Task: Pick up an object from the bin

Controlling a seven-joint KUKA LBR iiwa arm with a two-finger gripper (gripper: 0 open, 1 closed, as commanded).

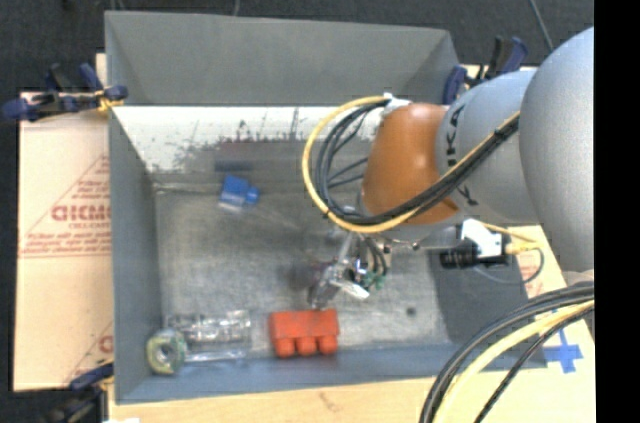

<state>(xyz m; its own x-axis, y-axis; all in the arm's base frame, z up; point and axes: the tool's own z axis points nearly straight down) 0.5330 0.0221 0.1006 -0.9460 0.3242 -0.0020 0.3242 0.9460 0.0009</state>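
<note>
Camera view: looks down into the grey metal bin (pixel 130 241), with four loose things spread over its floor, none heaped.

Gripper (pixel 335 285): low over the floor, right of centre, under the orange wrist cover. Open or closed cannot be told (metal parts and cables crowd together there). Nothing seen clamped in it.

Red block (pixel 303 333): nearest to the gripper, just below it in the view and apart from it. Lies flat near the front wall, with three rounded lobes along its front edge.

Handling, red block: judged stiff, light and not fragile (probably moulded plastic). Smooth faces could slip under a shallow grip.

Hold, red block: best taken across the short width at mid-length, on the two long sides. Little room on the front side, close to the wall, so a straight descent seems needed.

Blue piece (pixel 238 193): back left, well apart from the gripper. Small, seemingly hard and light.

Clear plastic piece (pixel 212 332): front left, just beside the red block. Probably slippery and yielding (a poorer choice).

Yellow-green ring (pixel 163 352): front-left corner, against the clear piece. Whether touching or merely beside it cannot be told.
</note>
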